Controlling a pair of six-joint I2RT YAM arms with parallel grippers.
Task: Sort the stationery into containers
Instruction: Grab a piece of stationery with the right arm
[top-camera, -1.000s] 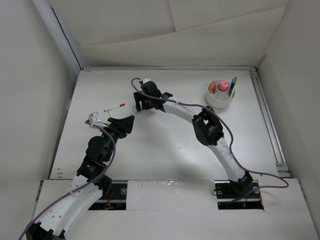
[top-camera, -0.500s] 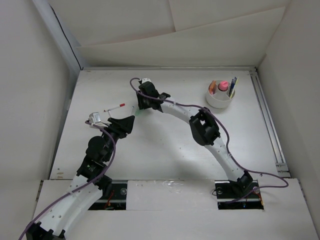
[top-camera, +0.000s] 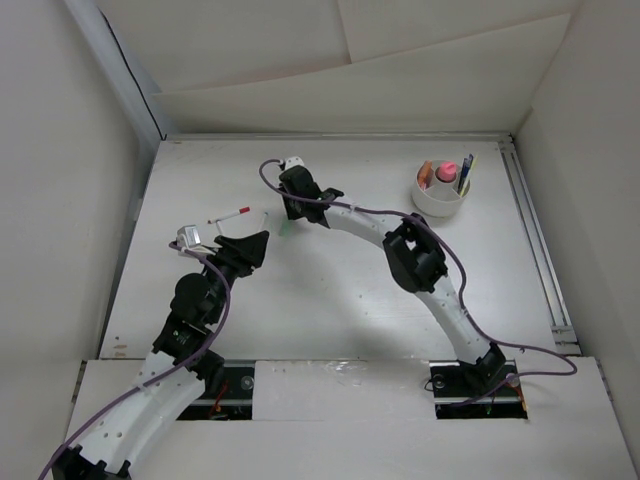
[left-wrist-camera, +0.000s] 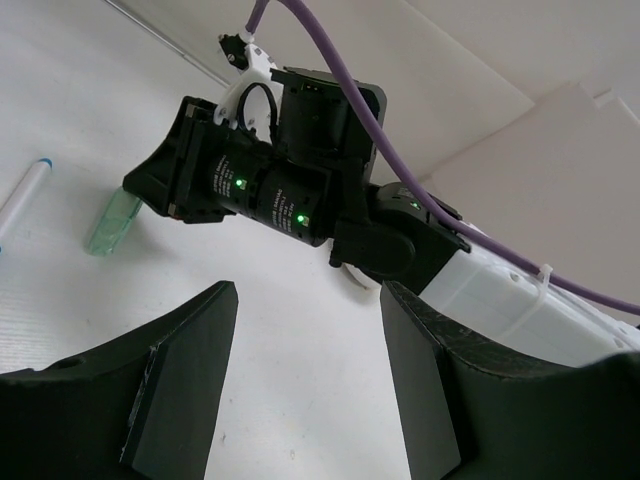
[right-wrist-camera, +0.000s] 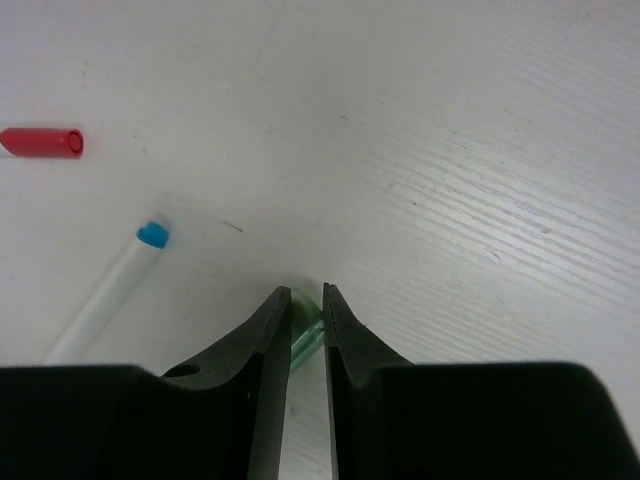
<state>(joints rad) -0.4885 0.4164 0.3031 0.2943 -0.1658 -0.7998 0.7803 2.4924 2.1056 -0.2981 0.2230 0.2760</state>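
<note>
Right pincer (right-wrist-camera: 304, 296) narrow, pinching green marker (right-wrist-camera: 303, 345) lying on table (right-wrist-camera: 450, 150), left pincer (left-wrist-camera: 303, 300) wide apart

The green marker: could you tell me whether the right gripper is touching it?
Touching. In the right wrist view the green marker fills the narrow gap between the fingers of the right gripper.

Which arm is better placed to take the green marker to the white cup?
Right: the right gripper is shut on the green marker, and the white cup stands on its side. The left gripper hangs open, empty.
</note>
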